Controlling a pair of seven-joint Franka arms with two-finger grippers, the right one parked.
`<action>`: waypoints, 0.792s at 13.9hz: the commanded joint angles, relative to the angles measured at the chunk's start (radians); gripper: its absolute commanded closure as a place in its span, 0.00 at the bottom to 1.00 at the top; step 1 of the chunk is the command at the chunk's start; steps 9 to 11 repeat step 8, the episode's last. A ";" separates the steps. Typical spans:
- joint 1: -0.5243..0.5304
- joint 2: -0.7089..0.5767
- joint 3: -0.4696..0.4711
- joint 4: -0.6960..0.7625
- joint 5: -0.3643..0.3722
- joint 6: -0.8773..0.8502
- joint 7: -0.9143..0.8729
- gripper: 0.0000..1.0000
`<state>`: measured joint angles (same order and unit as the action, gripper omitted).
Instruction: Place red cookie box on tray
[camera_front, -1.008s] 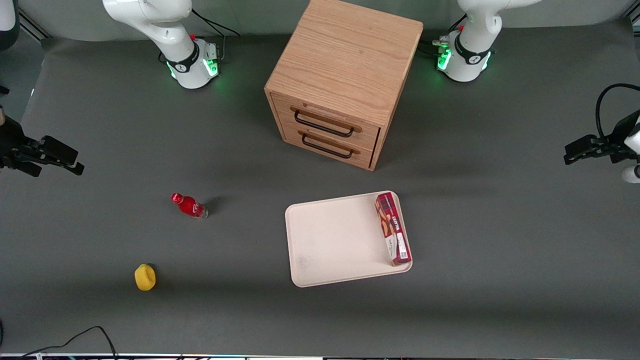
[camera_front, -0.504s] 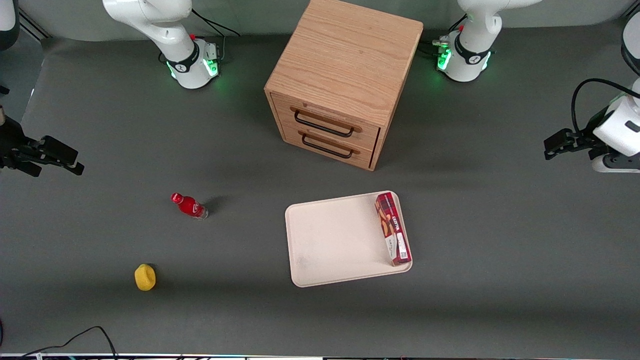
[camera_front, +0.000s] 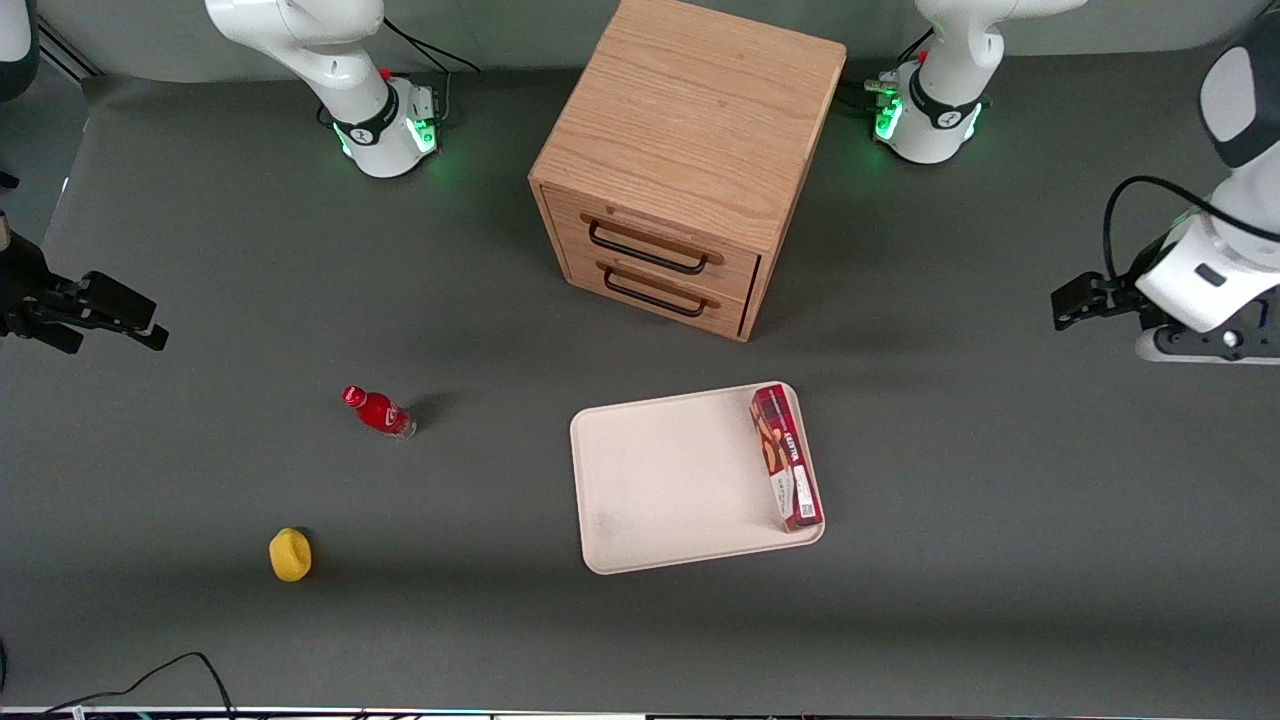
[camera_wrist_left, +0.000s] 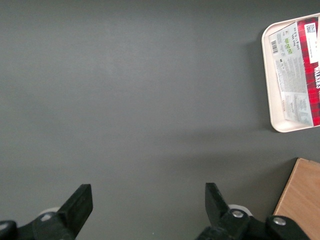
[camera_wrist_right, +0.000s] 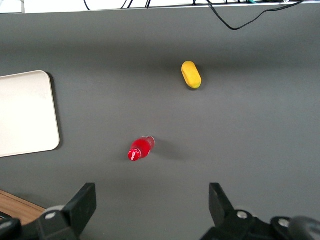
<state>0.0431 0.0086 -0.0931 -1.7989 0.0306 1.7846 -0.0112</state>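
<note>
Starting at the parked arm's end of the table in the front view, a small yellow object (camera_front: 290, 555) lies well apart from the working arm's gripper (camera_front: 1068, 303) and nearer to the front camera than it. Next comes a small red bottle (camera_front: 378, 411), tilted, also far off toward the parked arm's end from the gripper.

Toward the middle stands a wooden drawer cabinet (camera_front: 690, 150) with two dark-handled drawers, farther from the front camera than the gripper. In front of its drawers lies the tray (camera_front: 660, 480), nearer to the camera than the gripper and well apart from it.

The red cookie box (camera_front: 786, 457) stands on a long narrow side in the tray, along the rim on the working arm's side, its long side running with that rim. The wrist view shows the box (camera_wrist_left: 300, 70) inside the tray's rounded corner (camera_wrist_left: 272, 107), with its white label panel facing sideways.

At the working arm's end, the gripper hangs over bare grey table, holding nothing. In the wrist view its two black fingers (camera_wrist_left: 77, 205) stand spread wide apart, with only table surface between them (camera_wrist_left: 148, 202). A corner of the cabinet (camera_wrist_left: 300, 197) shows just beside one finger.
</note>
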 joint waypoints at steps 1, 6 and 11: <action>-0.011 0.027 0.007 0.047 0.006 -0.014 -0.018 0.00; -0.048 0.037 0.003 0.053 0.006 -0.014 -0.021 0.00; -0.043 0.039 0.003 0.053 0.006 -0.019 -0.036 0.00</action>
